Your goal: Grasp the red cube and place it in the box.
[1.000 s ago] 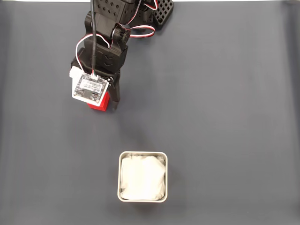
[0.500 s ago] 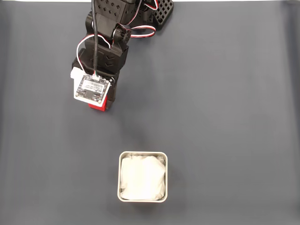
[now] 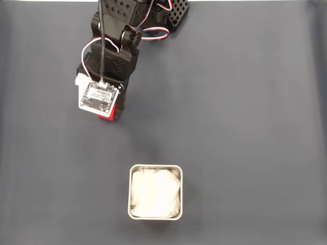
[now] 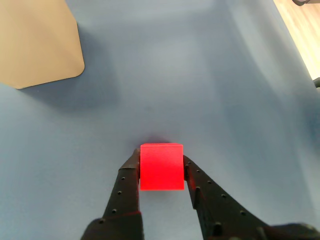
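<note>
Red cube [image 4: 161,166] sits between the two black fingers of the gripper [image 4: 161,162], both pressed on its sides in the wrist view, so it's clamped; lifted or not, can't tell. In the fixed view the cube [image 3: 106,114] peeks out under the arm, far-left on the grey mat [image 3: 245,127]. Box [image 3: 155,192] is well apart, nearer. Risk: the grip is near the fingertips, so the cube could twist out on the swing, or get dropped early and clip the box rim.
</note>
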Controlling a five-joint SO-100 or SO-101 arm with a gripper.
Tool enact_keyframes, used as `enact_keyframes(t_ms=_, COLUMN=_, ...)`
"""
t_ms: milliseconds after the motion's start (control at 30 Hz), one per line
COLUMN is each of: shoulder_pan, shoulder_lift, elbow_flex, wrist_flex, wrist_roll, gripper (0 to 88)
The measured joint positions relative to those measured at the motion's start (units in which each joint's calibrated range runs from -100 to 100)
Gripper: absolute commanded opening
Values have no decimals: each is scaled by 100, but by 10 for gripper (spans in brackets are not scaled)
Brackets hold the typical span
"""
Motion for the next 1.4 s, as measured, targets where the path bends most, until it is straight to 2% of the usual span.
enact_keyframes(t_ms=567, shoulder_pan=-668, shoulder_lift=-486, elbow_flex=-1600, wrist_flex=1321, wrist_roll=-195, gripper=23)
enact_keyframes(t_ms=1400, shoulder_pan=-1595, shoulder_lift=-226, elbow_flex=-3373, wrist_flex=1806, wrist_roll=-186, gripper=24)
